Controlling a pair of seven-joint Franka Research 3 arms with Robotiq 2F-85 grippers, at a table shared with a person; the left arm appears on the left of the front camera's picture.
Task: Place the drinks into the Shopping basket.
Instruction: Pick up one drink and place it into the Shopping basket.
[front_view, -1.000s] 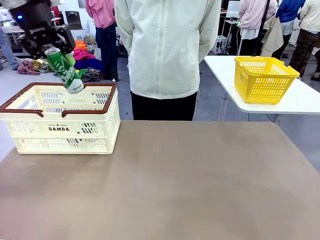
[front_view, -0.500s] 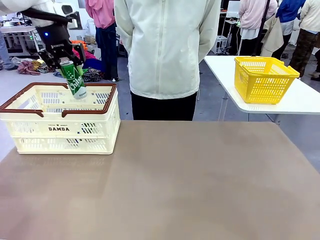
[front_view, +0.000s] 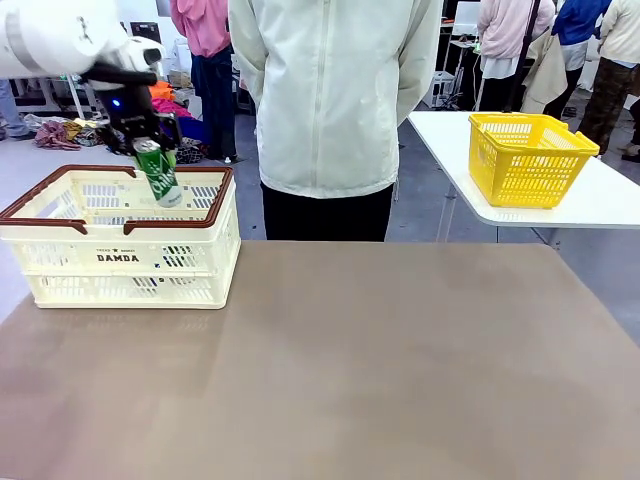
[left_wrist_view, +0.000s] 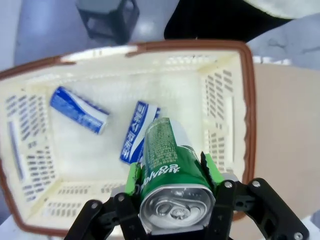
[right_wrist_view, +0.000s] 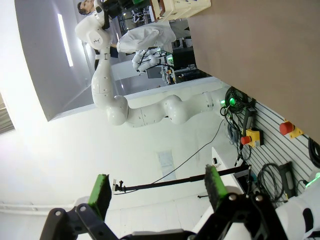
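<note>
A green drink can (front_view: 158, 172) with white lettering hangs over the cream Shopping basket (front_view: 120, 262), silver top up, with my left gripper (front_view: 143, 138) shut on it. In the left wrist view the same green can (left_wrist_view: 170, 175) sits between the green pads (left_wrist_view: 132, 179), directly above the inside of the Shopping basket (left_wrist_view: 245, 100). Two blue cans (left_wrist_view: 79, 109) (left_wrist_view: 136, 131) lie on the basket's floor. My right gripper (right_wrist_view: 157, 192) is open with nothing between its fingers, pointing away from the table.
A person in a pale jacket (front_view: 335, 90) stands at the far side of the brown table (front_view: 340, 360). A smaller yellow basket (front_view: 528, 157) sits on a white side table at the right.
My left gripper has carried the green can rightward and lower, from above the basket's back rim to over its inside. The can now stands closer to upright.
</note>
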